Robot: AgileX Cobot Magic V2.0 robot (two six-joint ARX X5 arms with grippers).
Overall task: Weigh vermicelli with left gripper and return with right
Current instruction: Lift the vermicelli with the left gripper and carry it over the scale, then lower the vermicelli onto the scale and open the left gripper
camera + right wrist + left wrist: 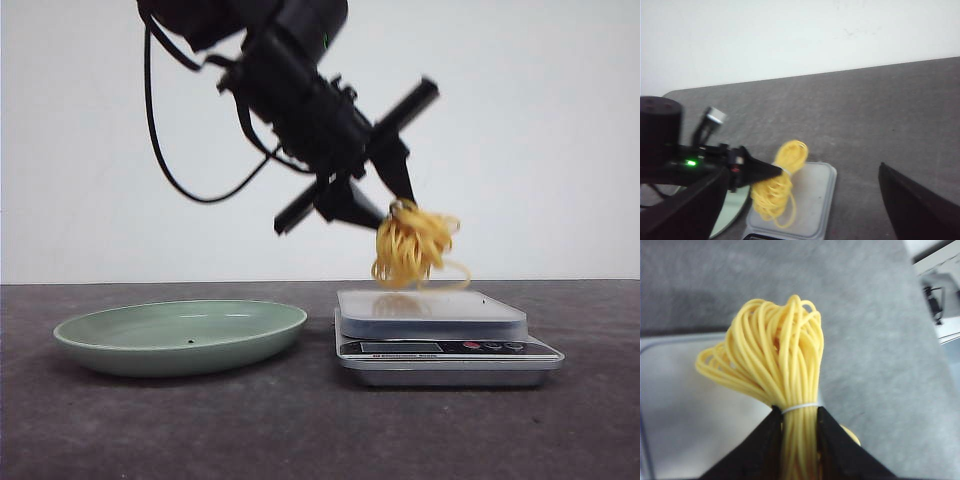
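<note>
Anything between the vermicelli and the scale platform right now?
Nothing visible. The left gripper holds the vermicelli just above the scale; its platform is bare. The green plate sits off to the side, and the right gripper hangs back, open.

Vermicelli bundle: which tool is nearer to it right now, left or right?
Left. The left tool is shut on the vermicelli bundle, holding it just above the scale. The right tool is open and well back from it, its fingers touching nothing.
</note>
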